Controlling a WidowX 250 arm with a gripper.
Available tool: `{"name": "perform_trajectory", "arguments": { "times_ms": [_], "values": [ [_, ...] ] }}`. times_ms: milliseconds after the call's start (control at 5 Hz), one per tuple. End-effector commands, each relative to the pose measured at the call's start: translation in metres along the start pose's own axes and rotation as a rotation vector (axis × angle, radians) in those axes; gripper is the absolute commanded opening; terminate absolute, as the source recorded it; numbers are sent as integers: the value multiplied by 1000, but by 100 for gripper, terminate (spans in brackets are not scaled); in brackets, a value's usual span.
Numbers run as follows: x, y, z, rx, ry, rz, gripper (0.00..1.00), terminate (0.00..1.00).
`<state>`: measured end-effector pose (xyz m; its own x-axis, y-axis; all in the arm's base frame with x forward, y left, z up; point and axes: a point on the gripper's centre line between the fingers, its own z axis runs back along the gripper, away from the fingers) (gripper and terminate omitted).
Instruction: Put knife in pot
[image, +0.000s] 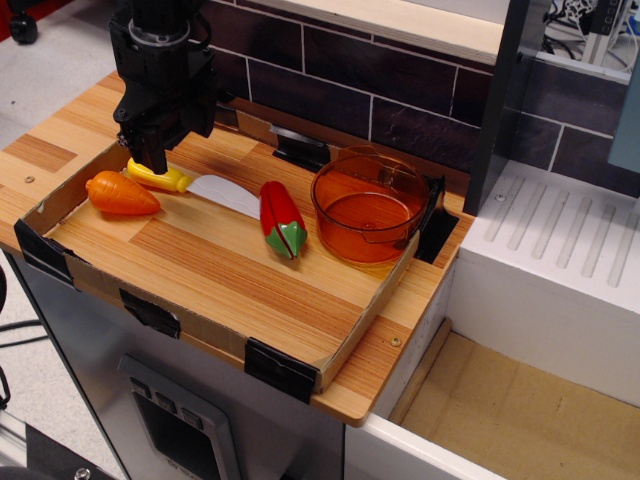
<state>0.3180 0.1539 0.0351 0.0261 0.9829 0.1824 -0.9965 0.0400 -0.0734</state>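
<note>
The knife (212, 187) lies flat at the back left of the wooden board, yellow handle to the left, white blade pointing right. My black gripper (148, 160) is low over the handle's left end; its fingers look apart, straddling the handle and hiding part of it. The orange translucent pot (368, 205) stands upright and empty at the board's back right, well right of the gripper.
An orange toy carrot (120, 193) lies just in front of the knife handle. A red-and-green toy pepper (283, 220) lies between the blade and the pot. A low cardboard rim (200, 330) edges the board. A tiled wall (380, 80) stands behind, a white drainer (560, 260) to the right.
</note>
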Motion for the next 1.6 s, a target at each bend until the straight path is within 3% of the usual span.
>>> {"name": "perform_trajectory", "arguments": {
  "times_ms": [0,1400],
  "values": [
    [9,-4,6,-38,-38,41,100,0],
    [6,-9,-21,9,-86,96,100,0]
  ]
}}
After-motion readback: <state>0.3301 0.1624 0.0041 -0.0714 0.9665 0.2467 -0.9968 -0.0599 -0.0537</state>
